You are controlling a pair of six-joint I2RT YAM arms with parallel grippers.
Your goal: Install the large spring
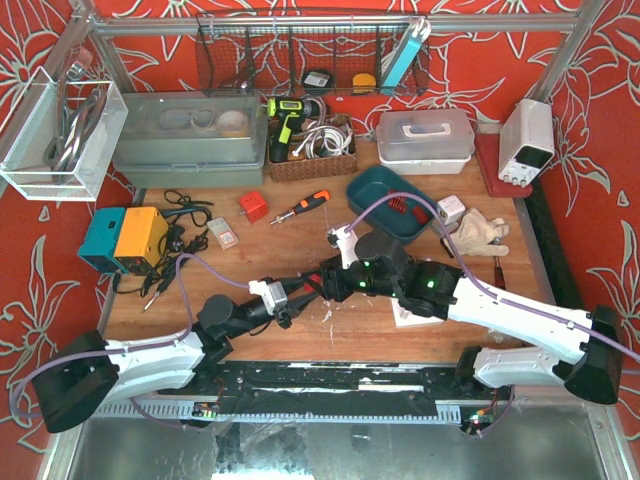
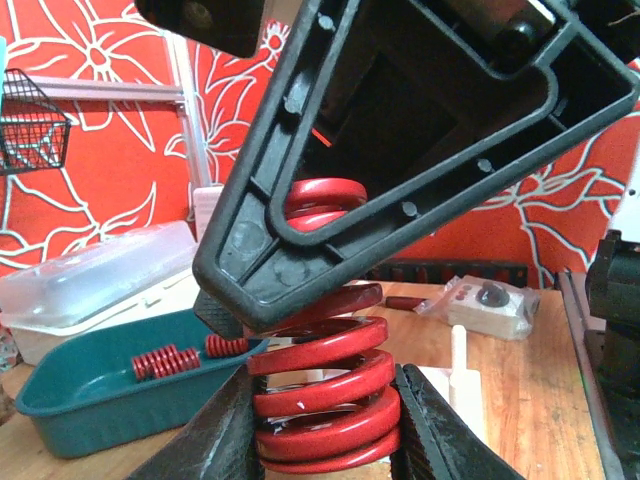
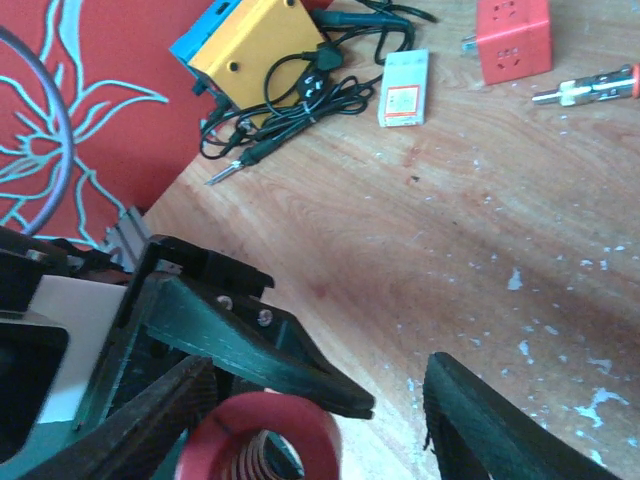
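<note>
The large red spring (image 2: pixel 318 360) stands upright between the fingers of my left gripper (image 2: pixel 322 440), which is shut on its lower coils. In the top view, the left gripper (image 1: pixel 305 290) and right gripper (image 1: pixel 335 278) meet at the table's middle. My right gripper (image 3: pixel 315 375) is open wide; the spring's top end (image 3: pixel 265 430) shows close to its left finger, with a wide gap to the right finger. One right finger (image 2: pixel 400 150) hangs over the spring's top coils. A white peg (image 2: pixel 458 365) stands just behind the spring.
A green tray (image 1: pixel 372 190) with small red springs (image 2: pixel 165 362) sits behind the grippers. A yellow and blue box (image 1: pixel 125 238) with cables is at the left. A red cube (image 1: pixel 253 207), a screwdriver (image 1: pixel 300 207) and gloves (image 1: pixel 478 232) lie on the table.
</note>
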